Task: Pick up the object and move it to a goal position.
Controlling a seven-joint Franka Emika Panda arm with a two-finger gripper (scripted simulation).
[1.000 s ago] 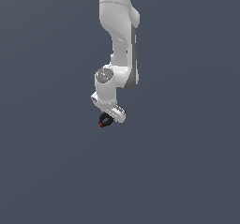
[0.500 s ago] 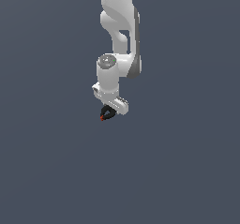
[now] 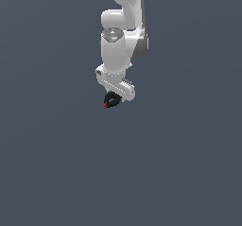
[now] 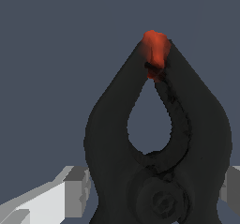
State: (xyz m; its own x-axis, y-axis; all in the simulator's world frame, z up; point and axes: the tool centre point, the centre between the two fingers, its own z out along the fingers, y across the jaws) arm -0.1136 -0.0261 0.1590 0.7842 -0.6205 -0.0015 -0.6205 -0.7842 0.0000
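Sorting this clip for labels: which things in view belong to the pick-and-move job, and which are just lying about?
Part of the job:
- black clamp with a red tip, held at the gripper
- gripper, shut on the clamp, up in the air

Just lying about:
- nothing else shows; only the white arm against a plain grey backdrop, and no goal marker is visible

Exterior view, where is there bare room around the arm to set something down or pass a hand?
Plain grey lies on every side: wide below the black clamp, and toward the exterior view's left and right of the white arm. The only crowded spot is at the gripper, whose fingers hold the clamp.
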